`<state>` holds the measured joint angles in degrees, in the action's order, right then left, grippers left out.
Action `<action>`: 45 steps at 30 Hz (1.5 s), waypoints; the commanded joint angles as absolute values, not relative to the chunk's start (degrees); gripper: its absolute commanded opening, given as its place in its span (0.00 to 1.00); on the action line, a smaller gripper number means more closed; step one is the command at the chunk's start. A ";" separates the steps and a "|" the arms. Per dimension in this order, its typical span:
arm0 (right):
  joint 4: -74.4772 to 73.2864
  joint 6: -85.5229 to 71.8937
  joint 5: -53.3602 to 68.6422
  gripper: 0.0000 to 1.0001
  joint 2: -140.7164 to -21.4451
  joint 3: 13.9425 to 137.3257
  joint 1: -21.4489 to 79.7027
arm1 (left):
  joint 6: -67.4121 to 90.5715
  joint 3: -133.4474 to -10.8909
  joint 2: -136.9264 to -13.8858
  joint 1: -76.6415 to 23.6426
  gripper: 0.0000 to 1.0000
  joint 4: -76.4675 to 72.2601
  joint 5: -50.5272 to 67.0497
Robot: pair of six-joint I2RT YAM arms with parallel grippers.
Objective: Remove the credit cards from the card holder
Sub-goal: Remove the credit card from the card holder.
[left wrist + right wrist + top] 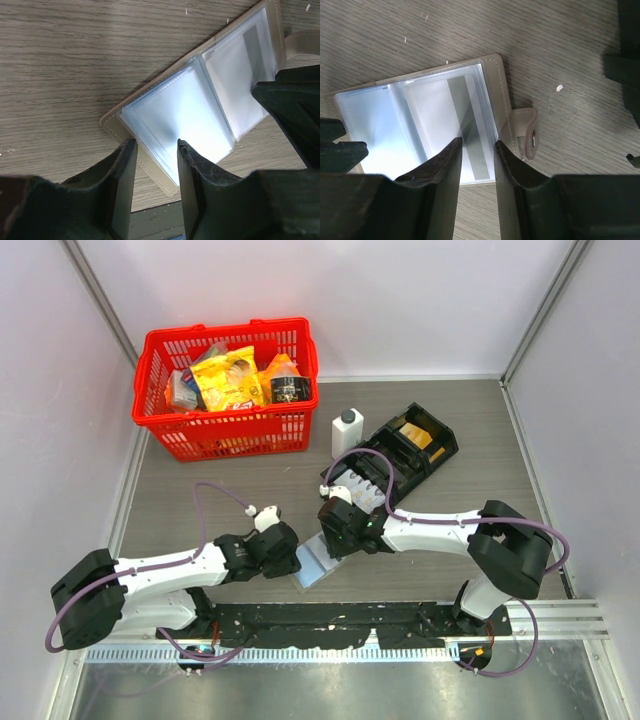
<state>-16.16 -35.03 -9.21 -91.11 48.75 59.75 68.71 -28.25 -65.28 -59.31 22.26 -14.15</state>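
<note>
left gripper fills the bottom of its wrist view, its two dark fingers a narrow gap apart with nothing clamped between them. they hang over the 7 o'clock edge of the card holder. whether the tips touch it, i cannot tell.

right gripper stands the same way, narrow and empty, over the holder's right page. a card with a grey stripe sits there inside the clear sleeve. the snap tab sticks out at 3 o'clock.

from above, the card holder lies open and flat on the grey wood table, at 6 o'clock of its middle, between the two grippers. the left comes in from 9 o'clock, the right from 3 o'clock. a red basket of packets stands at 11 o'clock. a black tray is at 1 o'clock, with a white bottle just beside it.
</note>
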 commanded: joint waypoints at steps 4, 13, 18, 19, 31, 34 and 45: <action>-13.36 -34.45 -4.84 0.32 -87.98 48.78 59.94 | 69.43 -27.86 -65.92 -59.68 0.41 21.09 -16.08; -12.31 -34.72 -1.94 0.25 -85.87 48.60 59.94 | 69.35 -27.95 -65.92 -59.59 0.41 21.09 -16.08; -11.69 -34.63 1.40 0.24 -83.94 48.52 59.94 | 69.35 -28.04 -65.83 -59.68 0.40 21.18 -16.17; -11.60 -34.63 1.84 0.24 -83.59 48.43 59.94 | 69.35 -28.04 -65.83 -59.59 0.40 21.27 -16.26; -10.99 -34.19 5.45 0.25 -83.23 47.99 59.94 | 69.43 -28.04 -65.22 -59.59 0.40 21.53 -16.61; -9.67 -34.01 8.07 0.25 -82.97 47.55 59.94 | 69.61 -28.04 -64.78 -59.68 0.40 21.45 -16.61; -3.34 -35.33 15.81 0.26 -85.16 46.23 59.85 | 71.10 -27.42 -60.12 -59.68 0.39 23.55 -18.28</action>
